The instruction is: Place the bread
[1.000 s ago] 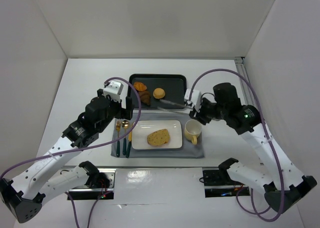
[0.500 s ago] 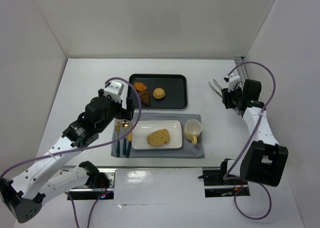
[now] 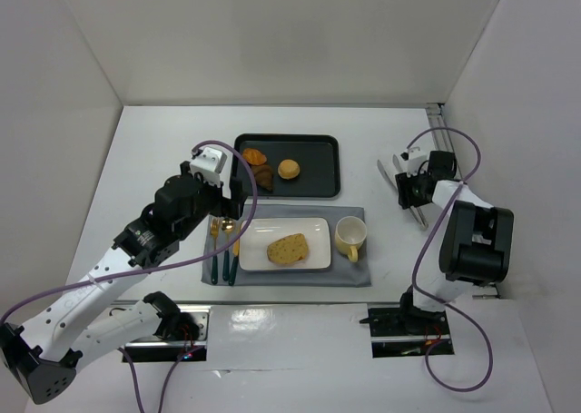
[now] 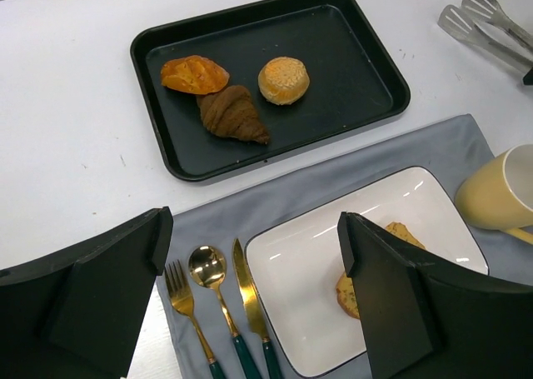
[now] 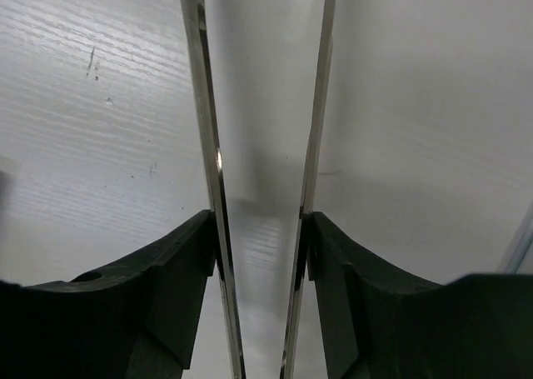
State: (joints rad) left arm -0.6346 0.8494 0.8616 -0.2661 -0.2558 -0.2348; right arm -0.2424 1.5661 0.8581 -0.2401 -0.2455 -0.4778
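Observation:
The bread (image 3: pixel 288 249), a golden-tan oval slice, lies flat on the white plate (image 3: pixel 263 236). In the left wrist view the bread (image 4: pixel 401 232) is half hidden behind a finger. My left gripper (image 3: pixel 233 188) hovers open above the plate's left edge and the cutlery, holding nothing (image 4: pixel 254 229). My right gripper (image 3: pixel 406 182) is far to the right of the plate, low over the bare white table. Its pads press against both arms of metal tongs (image 5: pixel 204 104), whose tips (image 3: pixel 388 164) point to the back left with nothing between them.
A black tray (image 3: pixel 313 172) behind the plate holds a round bun (image 3: pixel 289 169), a dark croissant (image 3: pixel 262 177) and an orange pastry (image 3: pixel 253 156). A yellow cup (image 3: pixel 349 236) stands right of the plate on the grey mat (image 3: pixel 354 272). Gold cutlery (image 3: pixel 222 245) lies to the plate's left.
The right arm has swung with the tongs from beside the tray and cup out to the table's right side and folded low. The bread and the left arm have not moved.

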